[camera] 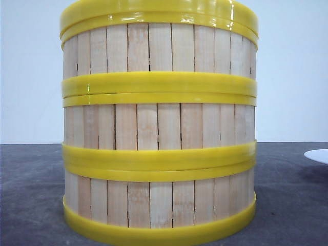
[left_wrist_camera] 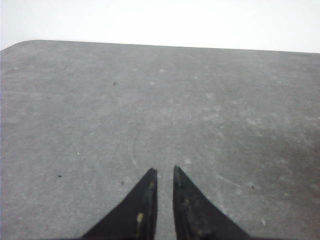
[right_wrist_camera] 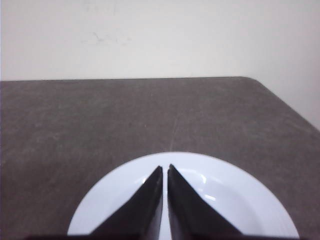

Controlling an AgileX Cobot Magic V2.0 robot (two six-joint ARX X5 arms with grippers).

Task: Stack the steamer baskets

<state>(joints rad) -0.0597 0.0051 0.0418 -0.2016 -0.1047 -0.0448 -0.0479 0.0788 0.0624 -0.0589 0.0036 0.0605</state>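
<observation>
Three steamer baskets [camera: 159,123], one plate [right_wrist_camera: 240,200]
</observation>
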